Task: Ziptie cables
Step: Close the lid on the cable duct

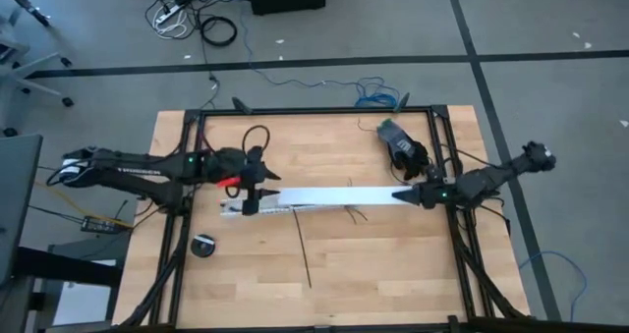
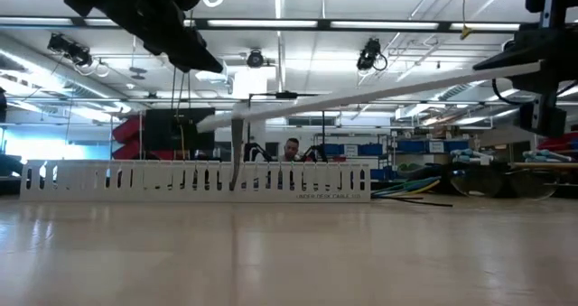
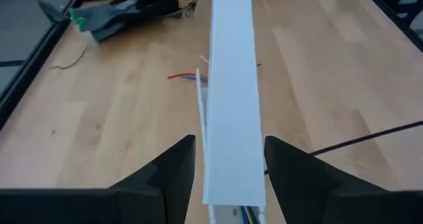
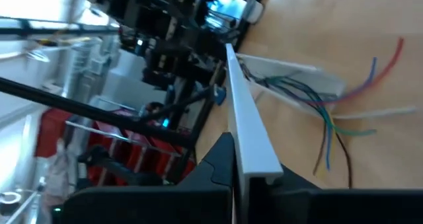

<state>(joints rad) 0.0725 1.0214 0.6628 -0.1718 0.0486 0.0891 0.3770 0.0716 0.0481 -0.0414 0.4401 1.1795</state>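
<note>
White channel cover (image 1: 329, 196) mid-frame, right gripper (image 1: 401, 197) clamped on its right end, left gripper (image 1: 263, 188) part open at its left end; ziptie (image 1: 303, 247) lower centre

The long white slotted plastic channel (image 2: 194, 180) bears small grey lettering near its right end (seemingly "UNDER DESK CABLE", the remainder too small to read).

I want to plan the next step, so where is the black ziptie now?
In the high view the ziptie sticks out over the table, slightly left of centre, on the near side of the white channel, untouched by either gripper.
</note>
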